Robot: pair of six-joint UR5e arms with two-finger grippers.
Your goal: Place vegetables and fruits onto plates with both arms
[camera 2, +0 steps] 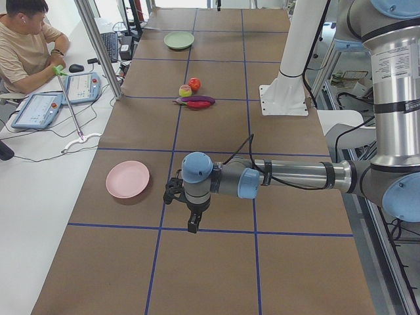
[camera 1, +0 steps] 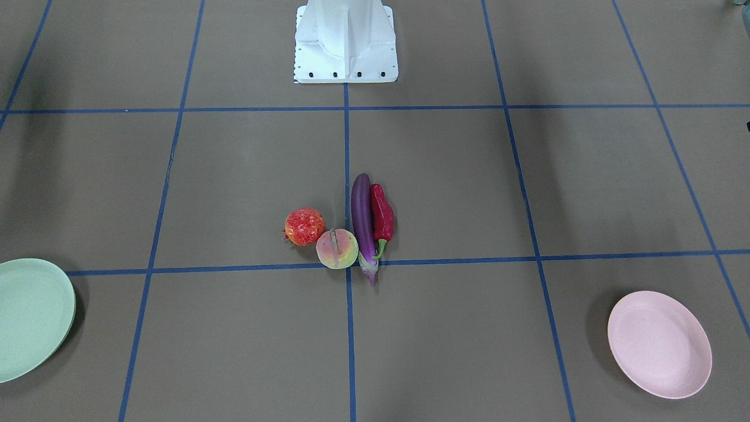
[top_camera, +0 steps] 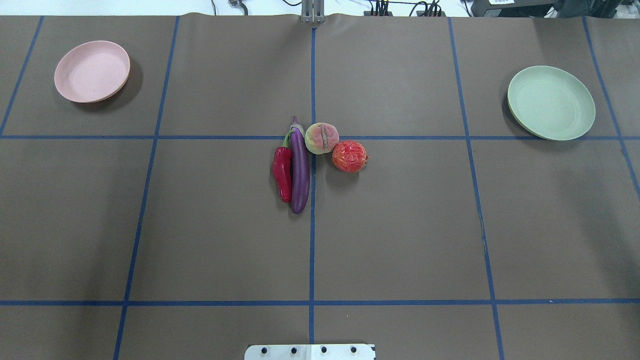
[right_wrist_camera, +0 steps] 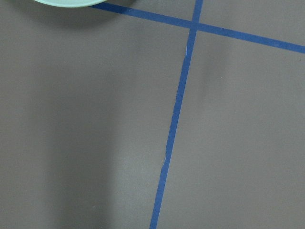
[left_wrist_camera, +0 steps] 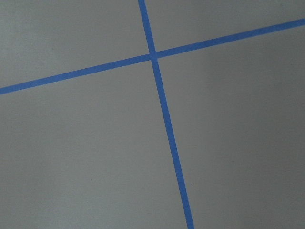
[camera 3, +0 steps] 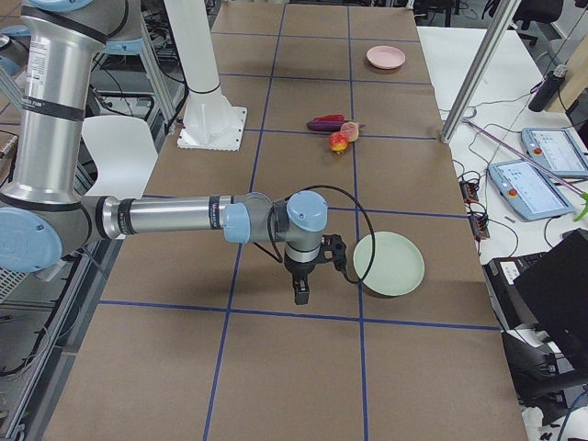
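Note:
The purple eggplant (top_camera: 300, 172) and the red pepper (top_camera: 282, 172) lie side by side at the table's middle. The peach (top_camera: 321, 138) touches the eggplant's cap end, and the pomegranate-like ball (top_camera: 349, 156) sits against the peach. The pink plate (top_camera: 92, 71) stands empty at the far left and the mint green plate (top_camera: 551, 102) empty at the far right. My left gripper (camera 2: 191, 228) hangs over the table near the pink plate (camera 2: 127, 178). My right gripper (camera 3: 299, 296) hangs beside the mint plate (camera 3: 389, 263). I cannot tell whether either is open or shut.
The white pedestal (camera 1: 345, 41) stands at the robot's side of the table. Blue tape lines cross the brown table cover. An operator (camera 2: 26, 46) sits at a side desk with tablets. The mint plate's rim (right_wrist_camera: 66, 2) shows in the right wrist view.

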